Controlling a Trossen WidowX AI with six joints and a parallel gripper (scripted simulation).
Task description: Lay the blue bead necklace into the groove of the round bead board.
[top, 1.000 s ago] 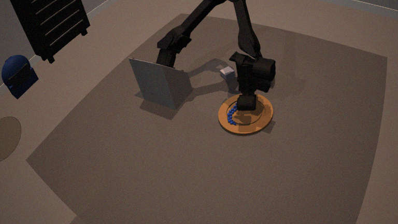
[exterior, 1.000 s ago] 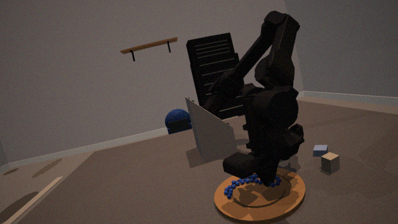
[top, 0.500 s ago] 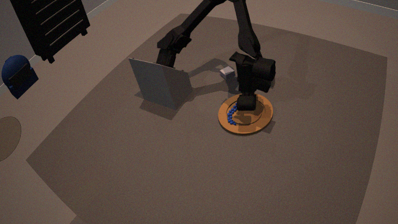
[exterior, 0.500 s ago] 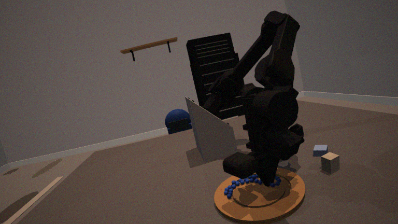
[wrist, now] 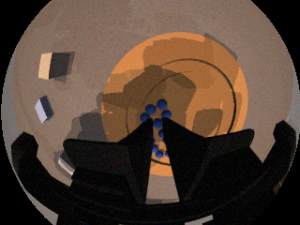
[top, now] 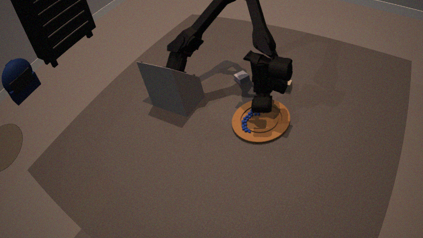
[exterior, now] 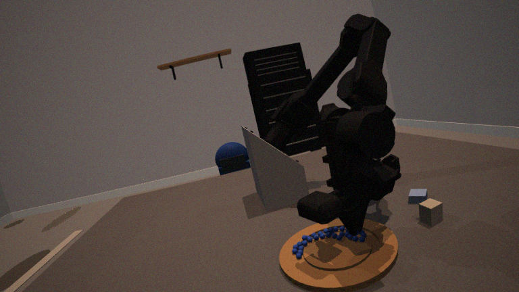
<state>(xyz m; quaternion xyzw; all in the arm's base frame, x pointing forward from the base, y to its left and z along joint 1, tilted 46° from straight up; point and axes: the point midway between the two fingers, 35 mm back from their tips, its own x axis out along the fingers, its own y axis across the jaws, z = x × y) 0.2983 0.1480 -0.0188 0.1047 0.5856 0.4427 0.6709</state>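
Observation:
The round orange-brown bead board (top: 237,132) (exterior: 290,270) (wrist: 220,51) lies flat. The blue bead necklace (top: 244,121) (exterior: 326,231) (wrist: 162,104) lies on it as a narrow, folded double row, curving along the left and back of the ring groove. The groove's front and right stretches show no beads. My gripper (exterior: 355,232) (wrist: 157,122) points down low over the back of the board. Its fingertips are nearly together with a bead between them, so it is shut on the necklace. In the top view the fingertips are hidden, and the arm hides part of the necklace.
A cream block (top: 289,82) (exterior: 430,212) (wrist: 45,66) and a pale blue block (exterior: 417,195) (wrist: 43,110) stand beyond the board. Another pale block (wrist: 66,165) shows partly behind the gripper in the wrist view. A grey angled panel (top: 165,88) (exterior: 275,174) stands by the arm's base.

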